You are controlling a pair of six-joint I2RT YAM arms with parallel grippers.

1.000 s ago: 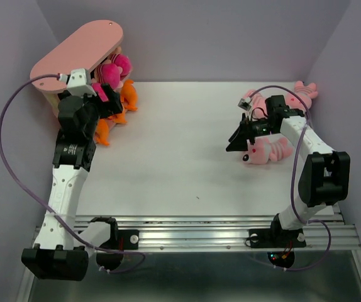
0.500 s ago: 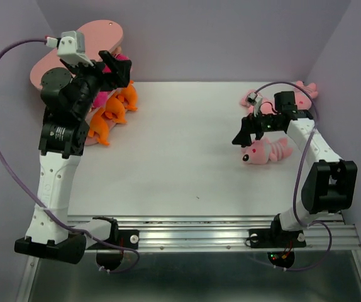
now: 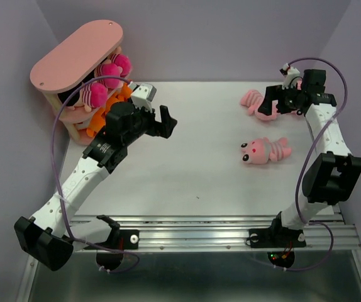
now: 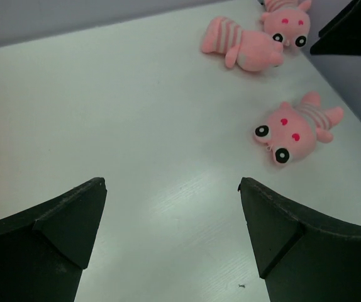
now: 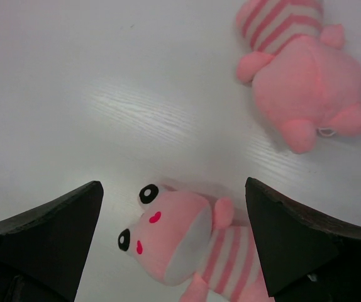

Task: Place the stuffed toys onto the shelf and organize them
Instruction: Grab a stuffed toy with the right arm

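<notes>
The right claw (image 5: 173, 184), spread and empty, hung high above a pink striped animal (image 5: 168, 242) at the far right of the table (image 3: 193, 170), its body lying roughly finger to finger (the left claw (image 4: 171, 182), also agape, was well off). Half a second before, the left was up at the shelf (image 3: 73, 60).

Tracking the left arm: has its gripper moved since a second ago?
Yes. The left gripper has swung right, away from the shelf.
</notes>
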